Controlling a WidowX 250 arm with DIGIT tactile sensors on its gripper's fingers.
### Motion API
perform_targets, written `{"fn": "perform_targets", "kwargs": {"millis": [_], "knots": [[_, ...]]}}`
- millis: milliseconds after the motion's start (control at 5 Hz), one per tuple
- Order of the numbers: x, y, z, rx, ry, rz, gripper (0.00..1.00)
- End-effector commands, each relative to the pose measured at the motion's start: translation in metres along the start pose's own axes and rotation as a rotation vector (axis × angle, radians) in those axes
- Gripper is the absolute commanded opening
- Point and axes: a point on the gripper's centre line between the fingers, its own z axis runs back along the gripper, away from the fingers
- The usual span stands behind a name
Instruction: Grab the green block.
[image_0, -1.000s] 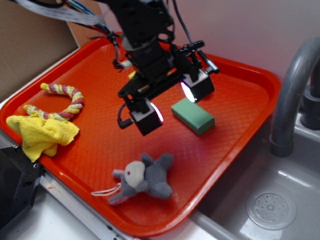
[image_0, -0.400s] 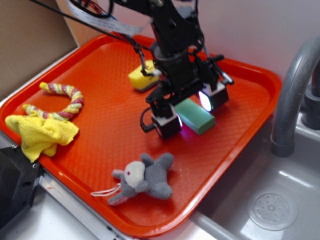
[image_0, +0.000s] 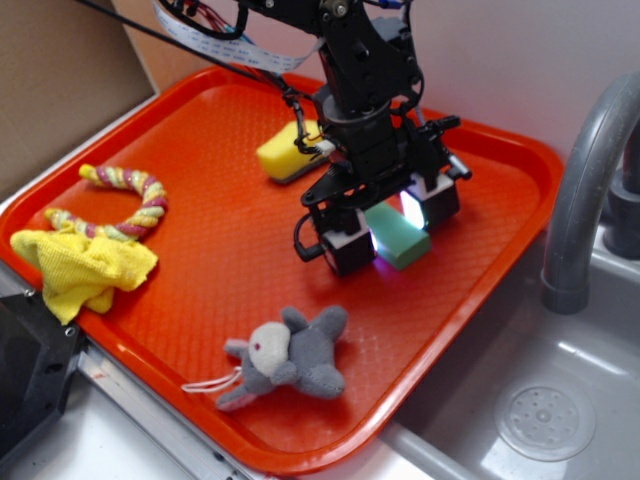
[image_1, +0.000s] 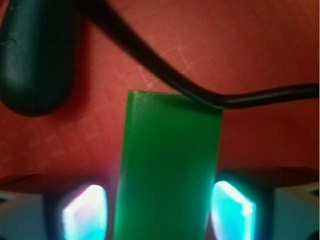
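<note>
Wrist view shows the black gripper (image_1: 159, 210) spread, its glowing pads (image_1: 85, 212) flanking the flat mint-green rectangular block (image_1: 169, 170) with gaps either side, a black cable crossing the block's far corner. Exterior view alone places that block (image_0: 398, 236) right of centre on the orange plastic tray (image_0: 520, 190), with a yellow sponge (image_0: 282, 152) beyond, a grey plush toy (image_0: 290, 358) nearer, and a yellow cloth (image_0: 85, 270) and braided rope (image_0: 120, 205) far left.

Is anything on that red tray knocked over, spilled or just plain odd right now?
Nothing looks spilled or broken. The one oddity is the glow: the gripper has lit pads on each side of the green block, which lies flat on the tray. The stuffed toy lies face up.
</note>
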Motion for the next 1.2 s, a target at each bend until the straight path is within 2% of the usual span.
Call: {"fn": "perform_targets", "kwargs": {"millis": [0,200,400,600,800,1000], "knots": [[-0.005,0.005,0.015,-0.015,-0.033,-0.083,0.0],[0.005,0.003,0.051,-0.054,0.025,-0.33,0.0],[0.026,0.009,0.102,-0.1,0.078,-0.578,0.0],[0.032,0.029,0.153,-0.113,0.016,-0.837,0.0],[0.056,0.057,0.188,-0.124,-0.042,-1.069,0.0],[0.075,0.077,0.209,-0.165,-0.131,-0.979,0.0]]}}
